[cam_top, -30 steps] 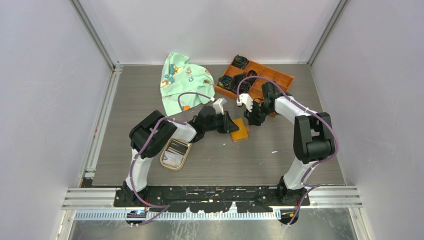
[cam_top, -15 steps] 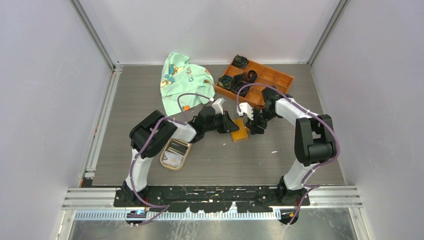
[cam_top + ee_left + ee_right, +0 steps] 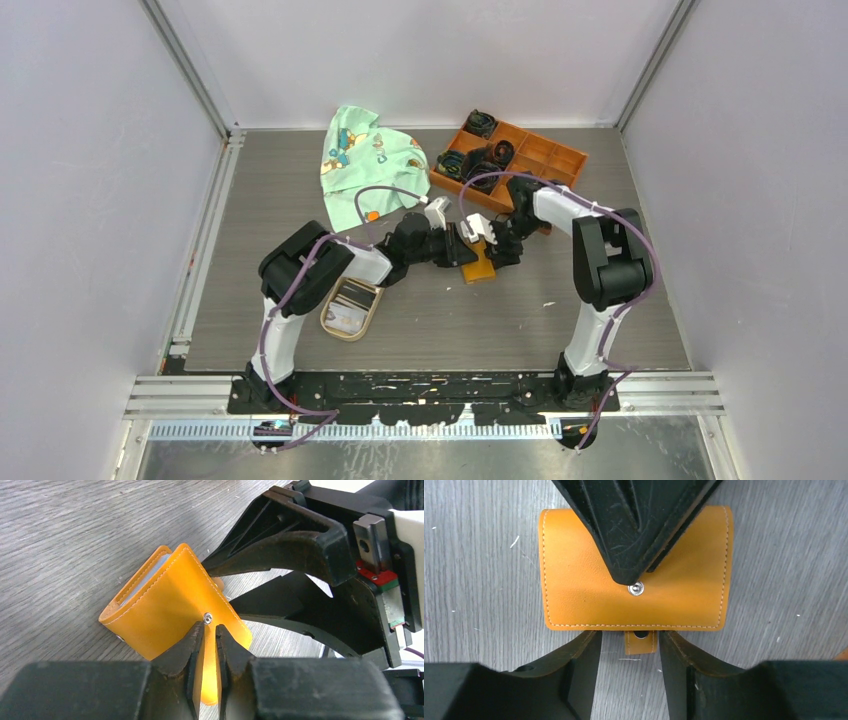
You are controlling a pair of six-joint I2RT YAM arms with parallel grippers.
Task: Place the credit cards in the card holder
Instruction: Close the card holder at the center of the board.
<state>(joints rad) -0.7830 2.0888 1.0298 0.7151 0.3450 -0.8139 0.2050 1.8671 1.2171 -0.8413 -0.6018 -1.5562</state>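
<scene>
The card holder is a small orange wallet, folded shut, lying on the table at the centre. My left gripper rests on top of it, slightly open; the left wrist view shows the jaws resting on the orange flap by the metal snap. My right gripper is open on the opposite side. In the right wrist view its fingers straddle the wallet's snap strap, touching the wallet edge. The credit cards lie stacked in the tan dish, near left.
An orange compartmented tray with dark coiled items stands at the back right, just behind my right arm. A green printed cloth lies at the back left. The tan oval dish sits beside my left arm's base link.
My right gripper has moved left and down from beside the tray to the wallet's edge. My left gripper has kept its place on the wallet.
</scene>
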